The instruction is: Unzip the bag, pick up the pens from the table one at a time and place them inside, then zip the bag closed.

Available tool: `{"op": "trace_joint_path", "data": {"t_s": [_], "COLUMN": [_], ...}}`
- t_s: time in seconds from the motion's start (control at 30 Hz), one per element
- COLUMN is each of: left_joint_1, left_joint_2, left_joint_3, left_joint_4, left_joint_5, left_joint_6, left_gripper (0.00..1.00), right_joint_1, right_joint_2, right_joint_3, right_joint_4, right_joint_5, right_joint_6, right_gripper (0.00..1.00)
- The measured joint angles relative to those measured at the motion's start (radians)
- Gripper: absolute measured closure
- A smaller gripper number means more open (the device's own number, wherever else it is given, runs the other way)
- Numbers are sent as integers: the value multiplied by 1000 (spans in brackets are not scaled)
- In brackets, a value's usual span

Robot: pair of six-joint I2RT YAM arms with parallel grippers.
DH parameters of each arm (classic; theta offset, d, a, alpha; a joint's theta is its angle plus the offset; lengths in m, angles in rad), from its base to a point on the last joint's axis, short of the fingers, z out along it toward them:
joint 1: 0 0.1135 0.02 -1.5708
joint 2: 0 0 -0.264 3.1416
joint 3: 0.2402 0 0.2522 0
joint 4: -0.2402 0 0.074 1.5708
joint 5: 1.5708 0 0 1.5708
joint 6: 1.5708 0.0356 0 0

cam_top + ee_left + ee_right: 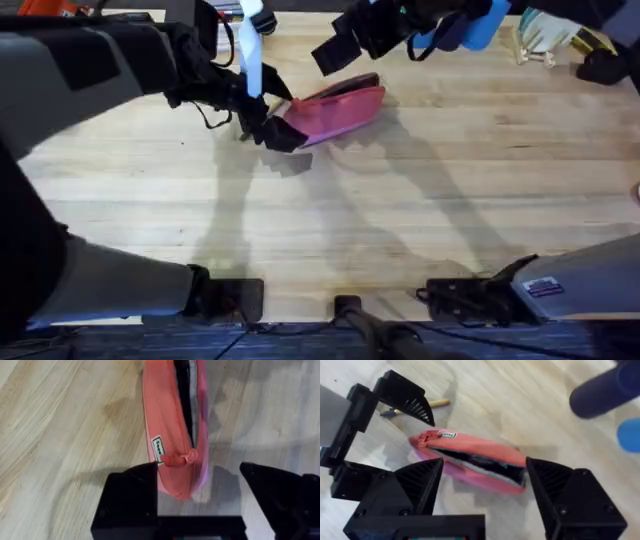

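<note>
Bag point(335, 112) unzipped on table point(400, 220); left gripper point(200, 497) and right gripper point(485, 480) spread, straddling it; pen point(437, 403) beside.

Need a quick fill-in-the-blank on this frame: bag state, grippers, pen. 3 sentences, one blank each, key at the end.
1. The zipper of the pink bag is ____.
2. The left gripper has its fingers open around the ____ of the bag.
3. The yellow-tan pen lies on the ____ beside the bag, behind a finger of the left gripper.

Missing words: open; end; table
</note>
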Motion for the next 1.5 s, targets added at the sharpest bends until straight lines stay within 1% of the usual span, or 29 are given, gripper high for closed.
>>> {"op": "trace_joint_path", "data": {"t_s": [0.07,0.13,0.23,0.43,0.57,0.6,0.73,0.87,1.03,1.2,1.33,1.5], "left_joint_1": [0,1,11,53,85,115,134,136,136,136,136,136], "left_joint_2": [-2,-16,-72,-248,-365,-469,-545,-574,-575,-575,-575,-575], "left_joint_3": [0,0,0,0,0,0,0,0,0,0,0,0], "left_joint_4": [-3,-7,-37,-132,-202,-250,-281,-288,-288,-288,-288,-288], "left_joint_5": [-1,-7,-29,-54,-55,-56,-72,-87,-102,-105,-106,-106], "left_joint_6": [-6,-28,-59,-84,-87,-87,-87,-87,-87,-87,-87,-87], "left_gripper": [8,8,7,7,7,7,7,7,7,7,7,7], "right_joint_1": [0,0,0,0,0,0,0,0,0,0,0,-13], "right_joint_2": [0,0,0,0,0,0,0,1,1,1,4,10], "right_joint_3": [0,0,0,0,0,0,0,0,0,1,32,123], "right_joint_4": [8,9,9,10,15,73,102,104,129,117,33,-119], "right_joint_5": [0,-1,-29,-166,-203,-217,-223,-224,-223,-224,-223,-223], "right_joint_6": [-31,-51,-85,-248,-362,-421,-455,-474,-518,-561,-575,-590], "right_gripper": [4,4,4,4,5,4,4,4,4,6,10,9]}}
